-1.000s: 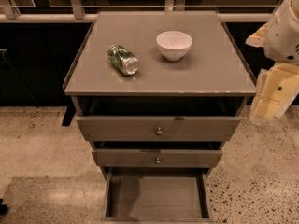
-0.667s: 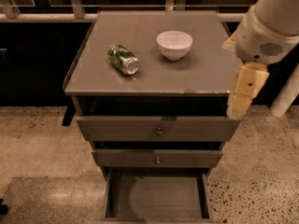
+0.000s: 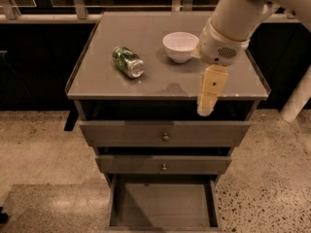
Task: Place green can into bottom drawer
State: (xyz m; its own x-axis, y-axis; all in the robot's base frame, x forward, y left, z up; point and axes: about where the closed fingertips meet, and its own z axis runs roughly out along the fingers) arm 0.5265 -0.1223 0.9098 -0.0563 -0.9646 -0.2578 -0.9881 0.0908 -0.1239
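Observation:
The green can (image 3: 128, 61) lies on its side on the left part of the cabinet top (image 3: 155, 81), its silver end facing the front right. The bottom drawer (image 3: 164, 204) is pulled out below the two upper drawers and holds nothing. My gripper (image 3: 208, 100) hangs from the white arm (image 3: 233, 18) over the front right part of the cabinet top, pointing down, well right of the can and holding nothing that I can see.
A white bowl (image 3: 180, 46) stands on the top between the can and my arm. The two upper drawers (image 3: 165, 135) with round knobs stick out slightly. Speckled floor surrounds the cabinet. A railing runs behind it.
My arm has swung in from the right edge of the view toward the left, and the gripper now hangs over the cabinet's front right. The can and bowl have not moved.

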